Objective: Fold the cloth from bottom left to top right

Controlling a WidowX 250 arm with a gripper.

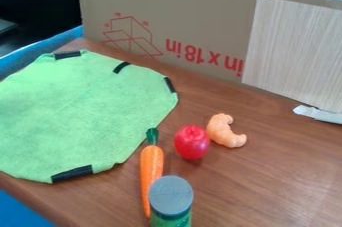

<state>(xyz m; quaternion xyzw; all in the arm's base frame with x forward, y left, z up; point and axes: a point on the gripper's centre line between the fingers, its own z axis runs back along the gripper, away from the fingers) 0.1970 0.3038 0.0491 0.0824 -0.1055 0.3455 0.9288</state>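
Cloth (80,113) lies flat; shallow pinch at bottom left might let it slip, wide sweep might knock carrot (152,166) near its edge; can't tell jaws' state

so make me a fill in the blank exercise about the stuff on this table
The cloth is ____ in colour.
The strips along its edge are ____.
The long orange vegetable beside the red apple is a ____.
The container nearest the camera has a ____ lid.
Missing words: green; black; carrot; grey
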